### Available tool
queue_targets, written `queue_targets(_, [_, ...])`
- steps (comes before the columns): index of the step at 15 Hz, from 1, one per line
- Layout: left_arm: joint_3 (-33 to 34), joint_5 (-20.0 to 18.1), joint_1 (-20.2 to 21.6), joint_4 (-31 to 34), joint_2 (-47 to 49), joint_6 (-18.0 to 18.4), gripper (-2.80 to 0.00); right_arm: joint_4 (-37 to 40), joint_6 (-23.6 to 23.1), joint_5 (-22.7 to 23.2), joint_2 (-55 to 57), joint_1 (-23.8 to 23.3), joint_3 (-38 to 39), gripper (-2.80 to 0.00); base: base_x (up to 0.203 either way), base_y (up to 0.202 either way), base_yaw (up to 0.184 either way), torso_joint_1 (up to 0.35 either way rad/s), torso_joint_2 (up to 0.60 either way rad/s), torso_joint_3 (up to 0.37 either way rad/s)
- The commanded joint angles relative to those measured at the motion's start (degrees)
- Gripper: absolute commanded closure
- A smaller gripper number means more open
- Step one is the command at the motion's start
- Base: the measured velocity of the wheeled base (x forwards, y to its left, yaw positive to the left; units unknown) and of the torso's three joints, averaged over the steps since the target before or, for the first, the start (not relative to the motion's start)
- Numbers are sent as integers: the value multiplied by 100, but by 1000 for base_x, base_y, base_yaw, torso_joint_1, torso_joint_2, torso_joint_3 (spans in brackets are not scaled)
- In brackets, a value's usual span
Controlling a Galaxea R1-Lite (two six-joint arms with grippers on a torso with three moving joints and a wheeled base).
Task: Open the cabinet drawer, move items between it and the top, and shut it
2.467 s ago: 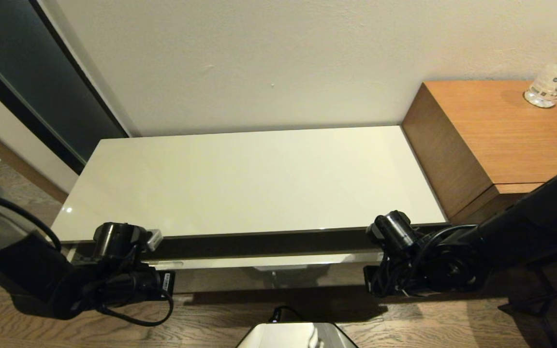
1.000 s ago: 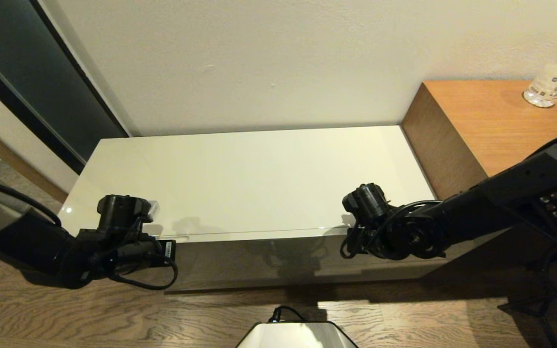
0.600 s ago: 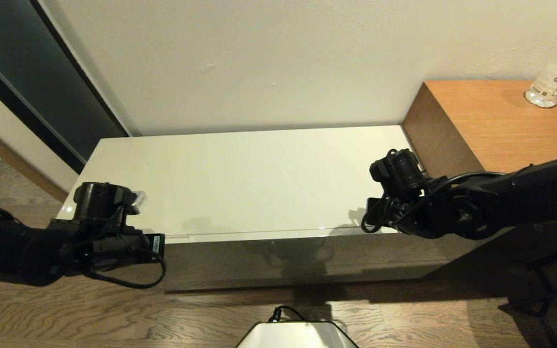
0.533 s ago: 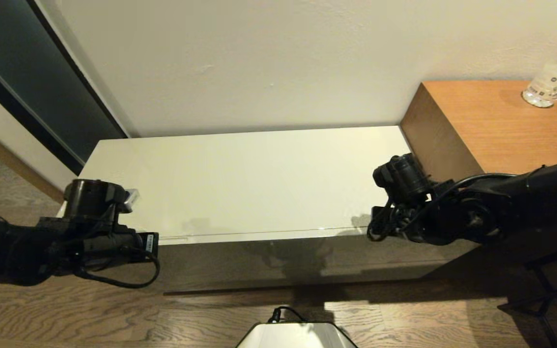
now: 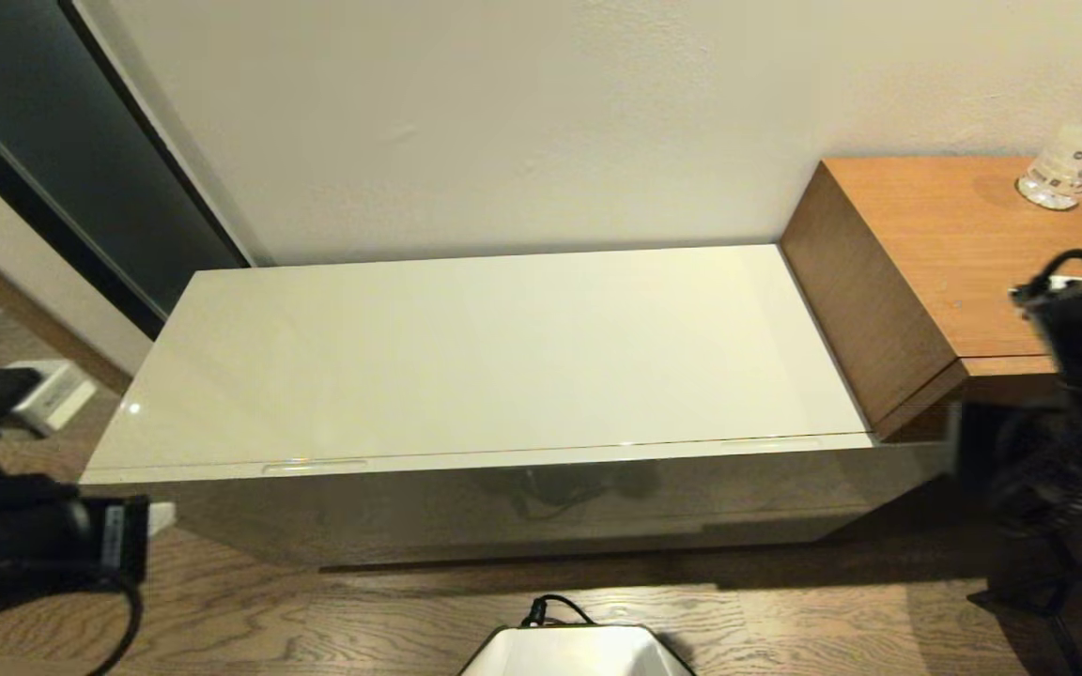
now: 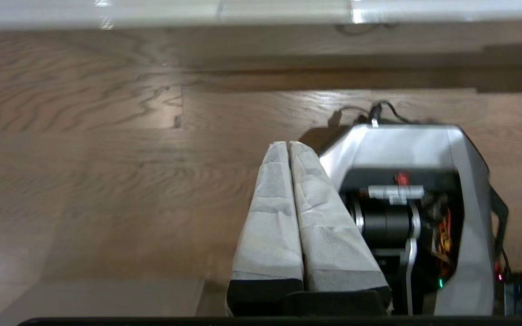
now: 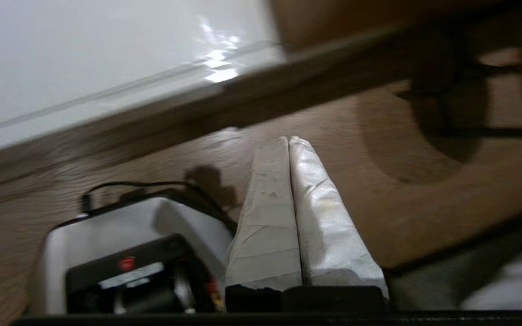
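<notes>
drawer [image 5: 503, 502]: sitting flush in the cabinet [image 5: 541, 512], its glossy grey-beige front facing the robot and its 2 slot handles lying along the upper edge, one toward the left end and one toward the right; nothing is gripping either slot

top [image 5: 485, 352]: lying bare and reflective, with no item resting on it in the head view

task state: judging by the shut front and the bare surface, the closing step is looking done, so the job is probably finishing

left gripper [image 6: 289, 144]: hanging high off the cabinet's left end, over the wood floor [image 5: 334, 620] and near the robot base [image 6: 424, 203]; its 2 taped fingers are pressing together with nothing between them

right gripper [image 7: 289, 139]: hanging off the cabinet's right end, in front of the brown desk unit [image 5: 926, 272]; its fingers are likewise lying pressed flat against each other, holding nothing

hedge: the right wrist view is smeared, so how close this arm is hanging to the desk corner is hard to tell

bottle [image 5: 1072, 155]: standing on the desk near the wall, well apart from both arms

risk 1: the right arm is sitting beside the desk's overhanging edge, so a careless swing may be knocking that corner or the cables below

risk 2: the left arm is hanging near the base, so any drop may be snagging its loose cable
</notes>
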Motion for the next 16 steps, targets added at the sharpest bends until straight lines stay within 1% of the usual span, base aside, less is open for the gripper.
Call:
queue_targets(1, [147, 6, 1, 1056, -1880, 0, 0, 620, 105, -195, -1660, -328, 608, 0, 0, 0, 0, 0, 0, 0])
queue_targets(3, [155, 7, 6, 2288, -2928, 13, 0, 1339, 177, -304, -2627, -734, 1053, 0, 0, 0, 0, 0, 0, 0])
queue_targets(5, [-7, 2, 68, 3692, -3731, 23, 0, 2103, 133, -347, -3590, -1142, 1233, 0, 0, 0, 0, 0, 0, 0])
queue_targets(7, [-127, 0, 182, 4457, -4307, 49, 0, 2830, -51, -307, -4528, -1546, 1420, 0, 0, 0, 0, 0, 0, 0])
queue_targets(8, [-176, 0, 210, 4784, -4447, 60, 0, 3132, -203, -218, -4873, -1793, 1527, 0, 0, 0, 0, 0, 0, 0])
queue_targets(9, [-204, 6, 212, 5014, -4555, 63, 0, 3332, -463, 36, -5237, -2204, 1619, 0, 0, 0, 0, 0, 0, 0])
queue_targets(10, [-207, 8, 213, 5020, -4557, 64, 0, 3538, -743, 318, -5494, -2526, 1715, 0, 0, 0, 0, 0, 0, 0])
queue_targets(11, [-166, 8, 213, 5059, -4619, 61, 0, 3608, -1092, 635, -5657, -2768, 1784, 0, 0, 0, 0, 0, 0, 0])
queue_targets(12, [-135, 8, 213, 5176, -4812, 57, 0, 3578, -1490, 1025, -5832, -3221, 1840, 0, 0, 0, 0, 0, 0, 0])
queue_targets(13, [-130, 8, 221, 5303, -4859, 55, 0, 3509, -1856, 1405, -5986, -3560, 1897, 0, 0, 0, 0, 0, 0, 0])
queue_targets(14, [-124, 8, 219, 5310, -4858, 53, 0, 3416, -2065, 1606, -6042, -3657, 1946, 0, 0, 0, 0, 0, 0, 0])
queue_targets(16, [-84, 8, 213, 5292, -4865, 46, 0, 3288, -2150, 1677, -6055, -3331, 1974, 0, 0, 0, 0, 0, 0, 0])
